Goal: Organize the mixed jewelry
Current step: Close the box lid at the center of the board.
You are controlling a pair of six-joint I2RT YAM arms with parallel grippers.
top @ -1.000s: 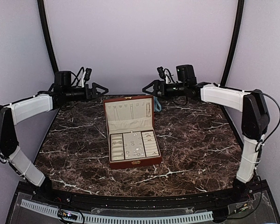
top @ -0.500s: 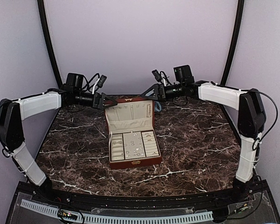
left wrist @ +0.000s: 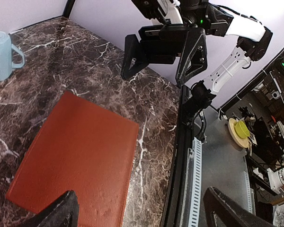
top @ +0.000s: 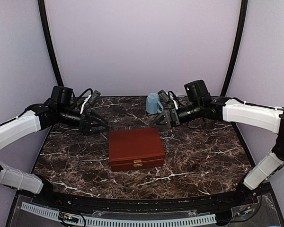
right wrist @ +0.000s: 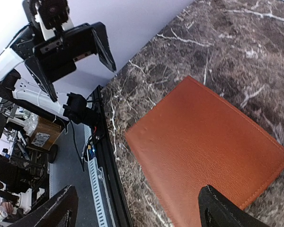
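Left gripper (top: 103, 126): jaws spread wide, empty, hovering by the box's far left corner.
Right gripper (top: 159, 121): also wide open, empty, by the far right corner.
Wooden box (top: 136, 145): lid shut, brass clasp (top: 138, 163) on the near side.
Jewelry: hidden, no piece shows.
Mug (top: 153, 103): far edge, light blue.

Dark brown marble table (top: 203, 156) with white veins fills the middle of the top view. Behind it stands a plain, pale lilac back wall (top: 142, 42) with matching side walls, all evenly lit without hard shadows. 2 black curved poles (top: 48, 42) rise at the back corners. A white slotted strip (top: 132, 221) runs along the near edge. Beyond the table is a grey floor (right wrist: 71, 161) (a cluttered workroom, mostly blurred) with 1 cardboard box (right wrist: 39, 136).
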